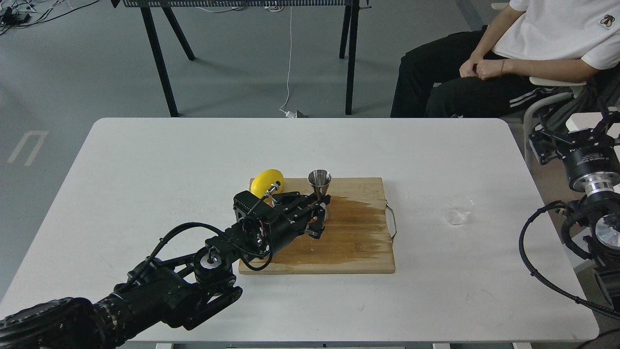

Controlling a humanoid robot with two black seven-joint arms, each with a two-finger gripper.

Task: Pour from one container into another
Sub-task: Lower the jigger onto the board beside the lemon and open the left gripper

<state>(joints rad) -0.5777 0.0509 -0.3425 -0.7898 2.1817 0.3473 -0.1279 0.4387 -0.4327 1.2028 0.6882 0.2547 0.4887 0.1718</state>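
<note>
The steel jigger (319, 180) stands upright just over the back of the wooden cutting board (358, 259). My left gripper (320, 202) is shut on its narrow waist, and the arm reaches in from the lower left. Alone on the white table, right of the board, is the tiny clear glass cup (458, 211). My right gripper (557, 141) hangs at the table's right edge, well behind and right of the cup. It is dark, and its fingers cannot be told apart.
A yellow lemon (265, 181) lies on the board's back-left corner, just left of the jigger. A dark wet patch (358, 218) covers the board's middle, and a metal handle (391, 220) sticks out on its right side. A seated person (489, 63) is behind the table's far right.
</note>
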